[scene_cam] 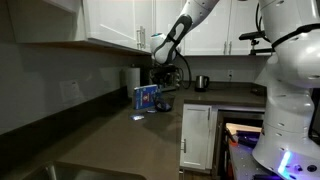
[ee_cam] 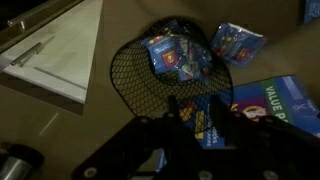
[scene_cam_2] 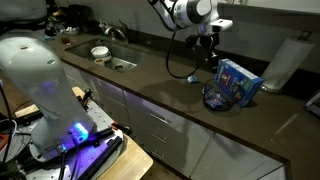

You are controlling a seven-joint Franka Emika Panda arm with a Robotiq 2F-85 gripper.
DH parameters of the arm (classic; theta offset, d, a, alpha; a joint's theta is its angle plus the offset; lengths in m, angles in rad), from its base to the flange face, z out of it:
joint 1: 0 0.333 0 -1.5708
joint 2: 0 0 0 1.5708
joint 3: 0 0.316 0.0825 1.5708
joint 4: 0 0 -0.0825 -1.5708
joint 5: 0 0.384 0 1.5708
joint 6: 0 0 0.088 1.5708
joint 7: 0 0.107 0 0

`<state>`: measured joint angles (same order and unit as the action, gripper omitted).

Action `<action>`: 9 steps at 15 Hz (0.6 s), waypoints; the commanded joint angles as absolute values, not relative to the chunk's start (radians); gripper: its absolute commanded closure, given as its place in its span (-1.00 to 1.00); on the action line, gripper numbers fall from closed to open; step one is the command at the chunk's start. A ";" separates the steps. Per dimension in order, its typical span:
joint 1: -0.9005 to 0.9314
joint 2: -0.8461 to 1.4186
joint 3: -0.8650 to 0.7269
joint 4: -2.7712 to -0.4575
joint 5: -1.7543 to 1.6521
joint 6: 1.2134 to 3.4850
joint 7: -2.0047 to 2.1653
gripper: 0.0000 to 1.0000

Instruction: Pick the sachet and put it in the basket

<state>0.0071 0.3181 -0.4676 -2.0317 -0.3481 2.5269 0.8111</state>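
Note:
In the wrist view my gripper (ee_cam: 193, 112) has its two dark fingers part open and empty above the near rim of the black mesh basket (ee_cam: 130, 85). Blue packets (ee_cam: 170, 55) lie inside the basket. Another packet (ee_cam: 238, 42) lies at its far right rim. In both exterior views the gripper (scene_cam: 160, 72) (scene_cam_2: 207, 56) hangs just above the basket (scene_cam: 164, 104) (scene_cam_2: 214, 99) on the dark counter.
A tall blue box (ee_cam: 277, 100) (scene_cam_2: 239, 82) (scene_cam: 146, 96) stands right beside the basket. A paper towel roll (scene_cam_2: 286, 62) stands further along. A sink (scene_cam_2: 118, 63) and a bowl (scene_cam_2: 100, 52) are along the counter. A kettle (scene_cam: 202, 82) is at the back. The counter edge and white drawers (ee_cam: 50, 55) lie beside the basket.

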 commanded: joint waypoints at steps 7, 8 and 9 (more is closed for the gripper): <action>-0.005 0.136 -0.269 -2.139 -0.333 2.383 0.759 -0.99; -0.009 0.117 -0.249 -2.154 -0.322 2.362 0.742 -1.00; -0.012 0.101 -0.230 -2.167 -0.308 2.339 0.724 -1.00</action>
<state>0.0101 0.1829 -0.2813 -2.1029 -0.3437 2.3971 0.7967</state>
